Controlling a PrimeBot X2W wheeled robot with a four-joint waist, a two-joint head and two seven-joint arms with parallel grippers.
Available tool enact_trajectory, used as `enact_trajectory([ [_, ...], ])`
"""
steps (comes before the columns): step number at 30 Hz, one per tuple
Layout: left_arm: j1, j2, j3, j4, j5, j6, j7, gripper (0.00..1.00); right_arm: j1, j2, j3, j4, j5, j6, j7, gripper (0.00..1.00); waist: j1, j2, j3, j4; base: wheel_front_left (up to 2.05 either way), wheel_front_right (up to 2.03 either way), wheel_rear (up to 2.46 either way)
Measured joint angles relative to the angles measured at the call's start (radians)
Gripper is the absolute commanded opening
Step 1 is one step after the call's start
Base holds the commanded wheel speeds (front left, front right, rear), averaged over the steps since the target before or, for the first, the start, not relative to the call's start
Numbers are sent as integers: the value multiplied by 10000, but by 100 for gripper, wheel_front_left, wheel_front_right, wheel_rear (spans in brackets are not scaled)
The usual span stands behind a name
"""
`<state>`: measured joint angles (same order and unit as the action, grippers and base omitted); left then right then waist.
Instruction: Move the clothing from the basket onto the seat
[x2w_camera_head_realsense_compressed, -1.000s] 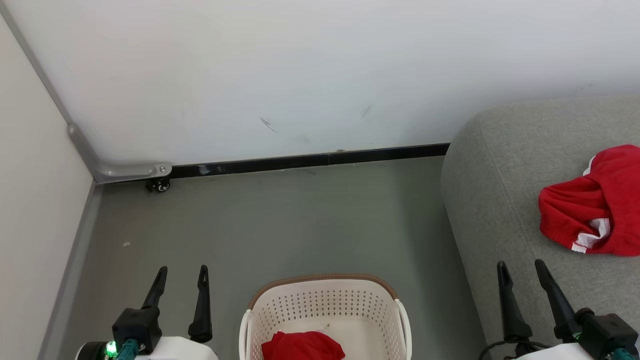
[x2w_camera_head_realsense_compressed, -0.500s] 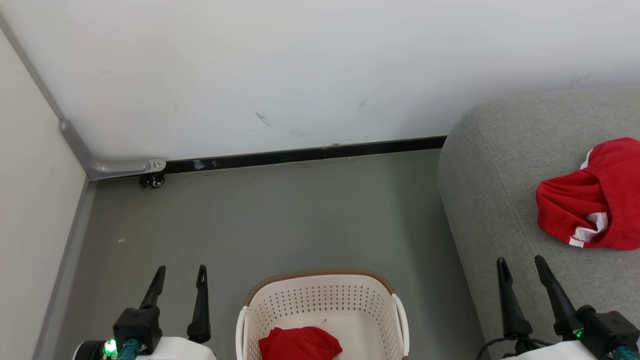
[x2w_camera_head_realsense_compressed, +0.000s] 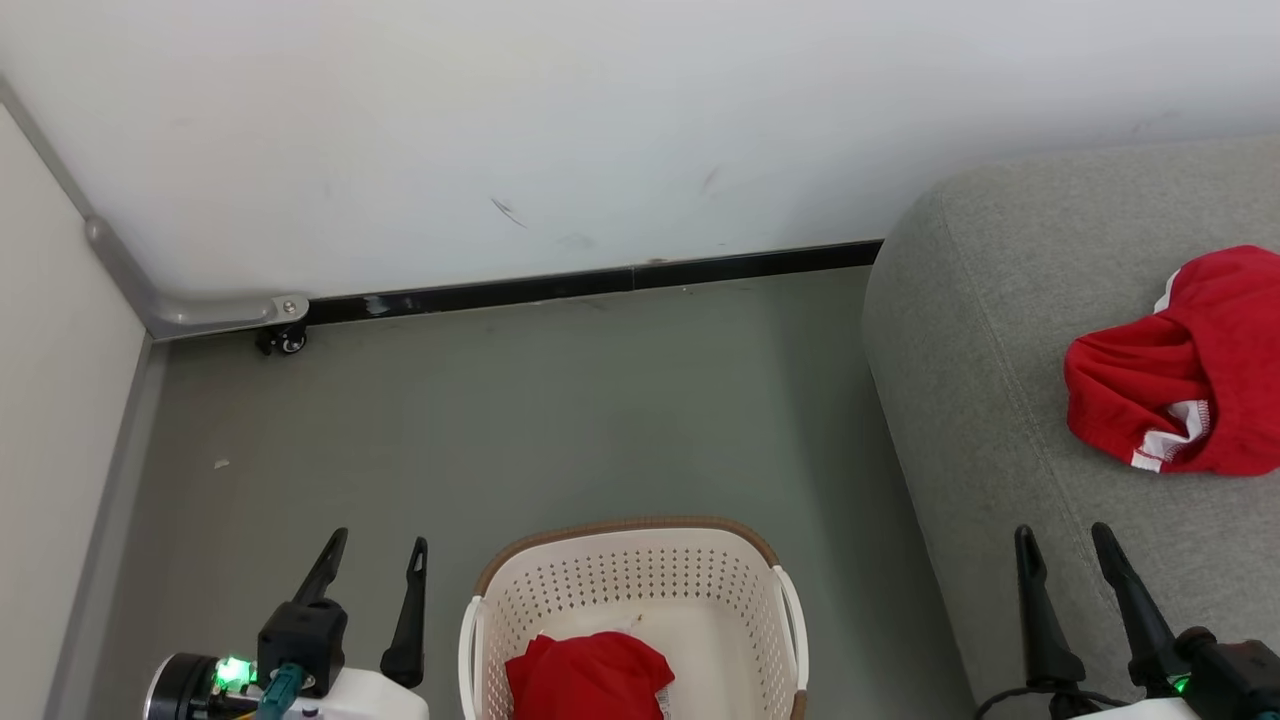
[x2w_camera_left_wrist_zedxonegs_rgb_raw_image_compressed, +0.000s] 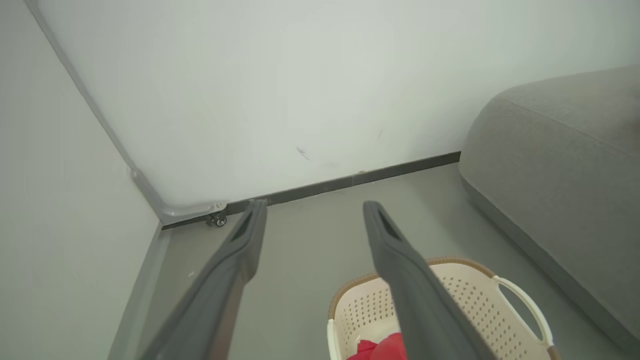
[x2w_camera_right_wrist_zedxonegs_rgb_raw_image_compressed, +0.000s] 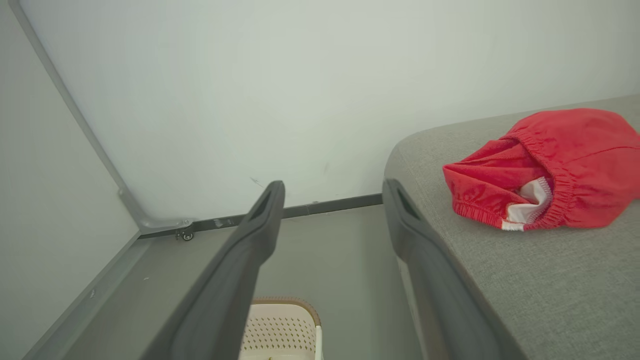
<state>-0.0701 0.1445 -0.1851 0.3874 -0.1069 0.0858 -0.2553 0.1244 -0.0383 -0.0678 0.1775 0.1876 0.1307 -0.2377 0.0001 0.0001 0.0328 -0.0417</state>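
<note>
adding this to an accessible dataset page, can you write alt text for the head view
A cream basket on a grey-green floor holds one red garment, while a second red garment lies on the grey seat at right. The left gripper and right gripper rise open and empty from the lower corners, before a white wall.

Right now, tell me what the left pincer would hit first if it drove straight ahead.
Probably the black skirting board at the foot of the wall, or the floor just before it; depth is unclear. The basket lies off to the right.
</note>
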Motion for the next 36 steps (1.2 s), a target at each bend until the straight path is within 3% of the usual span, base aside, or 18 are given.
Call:
enact_trajectory([
  [23,-1920,71,-1498,1569,1007,-1053,178,100,-6,10,-502,-897,-123,0,-86,100,0,0,1537,-663,0,0,0],
  [36,-2628,-12,-1557,2800,1112,-1177,456,100,-94,13,-491,-1183,36,0,-90,100,-1,0,2704,-1312,0,0,0],
])
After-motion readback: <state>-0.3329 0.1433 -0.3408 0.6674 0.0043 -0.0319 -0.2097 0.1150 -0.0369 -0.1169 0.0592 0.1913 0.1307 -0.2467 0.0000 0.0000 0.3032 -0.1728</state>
